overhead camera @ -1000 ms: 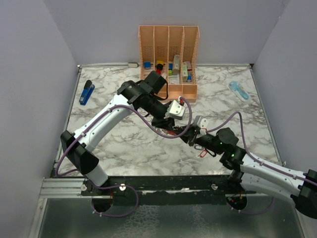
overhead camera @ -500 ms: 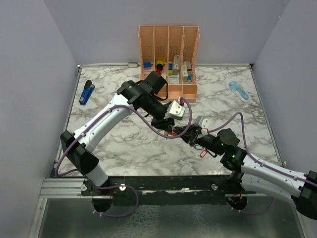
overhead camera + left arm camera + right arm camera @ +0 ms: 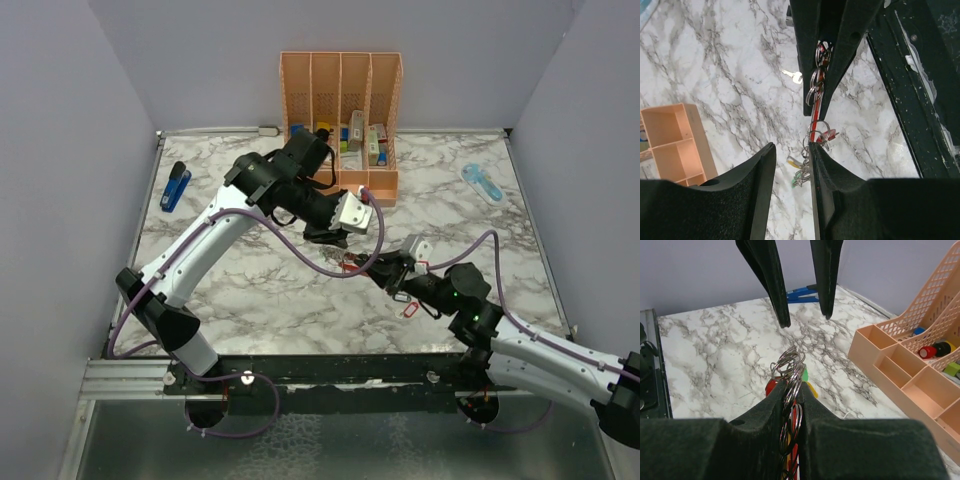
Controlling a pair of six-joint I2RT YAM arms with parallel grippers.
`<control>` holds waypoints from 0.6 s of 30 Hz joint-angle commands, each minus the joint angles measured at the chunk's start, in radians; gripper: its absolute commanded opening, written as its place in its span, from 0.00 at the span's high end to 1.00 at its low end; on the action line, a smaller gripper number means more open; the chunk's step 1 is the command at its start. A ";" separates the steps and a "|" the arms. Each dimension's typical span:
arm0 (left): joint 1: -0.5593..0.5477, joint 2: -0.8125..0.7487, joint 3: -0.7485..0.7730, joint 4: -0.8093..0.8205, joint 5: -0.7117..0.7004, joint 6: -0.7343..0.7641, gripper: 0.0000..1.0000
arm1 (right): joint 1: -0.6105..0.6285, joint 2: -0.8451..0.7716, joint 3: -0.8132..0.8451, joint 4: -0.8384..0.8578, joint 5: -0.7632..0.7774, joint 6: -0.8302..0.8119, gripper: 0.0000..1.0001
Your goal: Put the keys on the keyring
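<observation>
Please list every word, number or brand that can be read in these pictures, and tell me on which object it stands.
No text can be read in any view.
The packets in the orange organizer: they may carry print, but it is too small to read.
The keys and the keyring: no marking shows.

Counter layout, top view
Desk organizer (image 3: 340, 110) sits back centre on the counter (image 3: 260, 300), stapler (image 3: 175, 186) far left. Keys (image 3: 350, 263) are mid-counter, clamped in the right end effector (image 3: 380, 270), with the left end effector (image 3: 333, 243) spread just behind them. One loose key (image 3: 792, 76) lies on the counter nearby.
</observation>
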 commanded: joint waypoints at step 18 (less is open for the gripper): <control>-0.014 -0.015 -0.106 0.024 0.064 -0.043 0.64 | -0.003 0.041 0.043 0.075 0.084 0.109 0.94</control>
